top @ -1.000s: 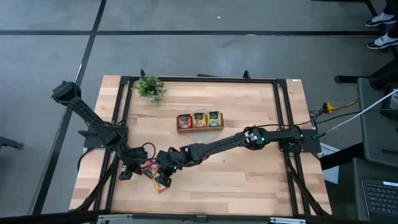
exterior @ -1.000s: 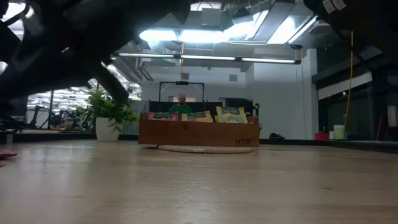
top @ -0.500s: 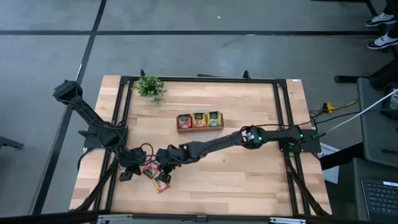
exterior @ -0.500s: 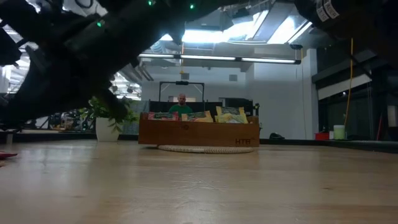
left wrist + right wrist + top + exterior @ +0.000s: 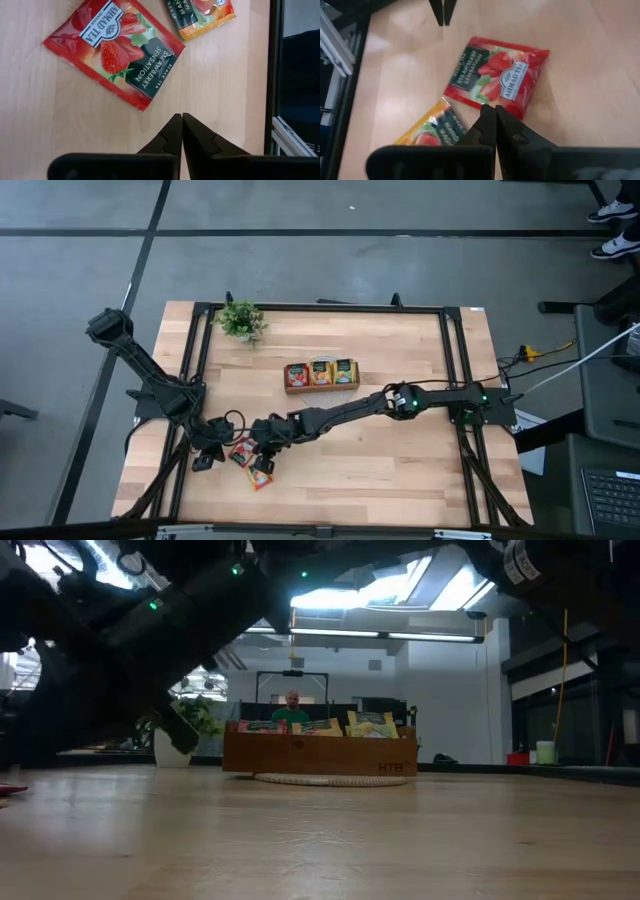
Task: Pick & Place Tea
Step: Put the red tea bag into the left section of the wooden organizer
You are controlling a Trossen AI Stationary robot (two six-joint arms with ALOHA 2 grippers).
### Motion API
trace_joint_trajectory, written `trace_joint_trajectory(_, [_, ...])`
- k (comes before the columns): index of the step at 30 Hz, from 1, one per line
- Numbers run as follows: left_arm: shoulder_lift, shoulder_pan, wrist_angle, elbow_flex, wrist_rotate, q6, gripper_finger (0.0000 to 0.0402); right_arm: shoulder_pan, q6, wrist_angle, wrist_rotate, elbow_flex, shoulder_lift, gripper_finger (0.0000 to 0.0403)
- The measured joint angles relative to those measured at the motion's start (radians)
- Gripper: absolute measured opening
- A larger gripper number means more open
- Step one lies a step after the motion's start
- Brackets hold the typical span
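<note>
Near the bench's (image 5: 400, 460) front left corner, a red tea sachet (image 5: 496, 80) and an orange tea sachet (image 5: 436, 127) are seen lying flat between the left gripper (image 5: 181, 119) and right gripper (image 5: 490, 111), both fingers together and empty, with the wooden tray (image 5: 321, 374) of sachets farther back.

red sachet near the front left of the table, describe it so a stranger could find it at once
Start at the wooden table and go to its front left part, where the two claws meet. Two sachets lie flat there, apart from the tray. The red sachet shows strawberries and a dark label; its neighbour, the orange sachet, shows no strawberries.
</note>
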Motion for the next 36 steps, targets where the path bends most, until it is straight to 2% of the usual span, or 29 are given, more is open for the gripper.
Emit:
trace_joint_trajectory(13, [0.0, 0.0, -0.015, 0.0, 0.019, -0.049, 0.0004, -0.013, 0.029, -0.004, 0.0, 0.004, 0.043, 0.0])
trace_joint_trajectory(22, [0.0, 0.0, -0.055, 0.0, -0.01, -0.188, 0.0023, -0.013, 0.031, -0.009, -0.001, 0.003, 0.045, 0.0])
trace_joint_trajectory(27, [0.0, 0.0, -0.055, 0.0, -0.009, -0.263, 0.0076, -0.013, 0.031, -0.002, -0.001, 0.003, 0.046, 0.0])
trace_joint_trajectory(36, [0.0, 0.0, -0.052, 0.0, -0.01, -0.392, 0.0224, -0.013, 0.029, 0.002, 0.0, 0.001, 0.047, 0.0])
